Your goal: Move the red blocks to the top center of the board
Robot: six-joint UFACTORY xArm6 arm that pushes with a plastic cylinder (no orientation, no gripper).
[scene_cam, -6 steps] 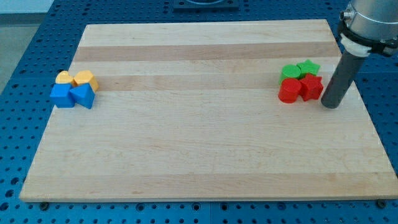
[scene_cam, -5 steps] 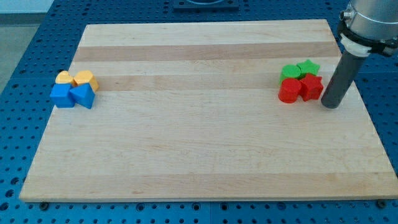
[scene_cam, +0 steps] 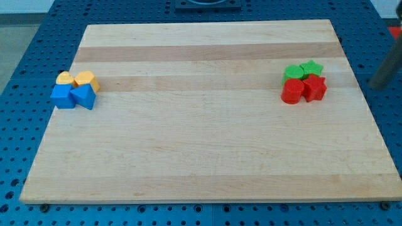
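Observation:
A red round block (scene_cam: 292,91) and a red star block (scene_cam: 315,88) sit side by side at the board's right, touching each other. Right behind them are a green round block (scene_cam: 293,72) and a green star block (scene_cam: 311,67). My rod shows only as a blurred grey shape at the view's right edge, off the board and well right of the red star; its tip (scene_cam: 379,86) is apart from every block.
A yellow pair (scene_cam: 78,79) and two blue blocks (scene_cam: 73,96) cluster at the board's left. The wooden board (scene_cam: 207,150) lies on a blue perforated table (scene_cam: 25,75).
The rod has moved fast to the right, from just right of the red star to the view's right edge beyond the board. No block has moved.

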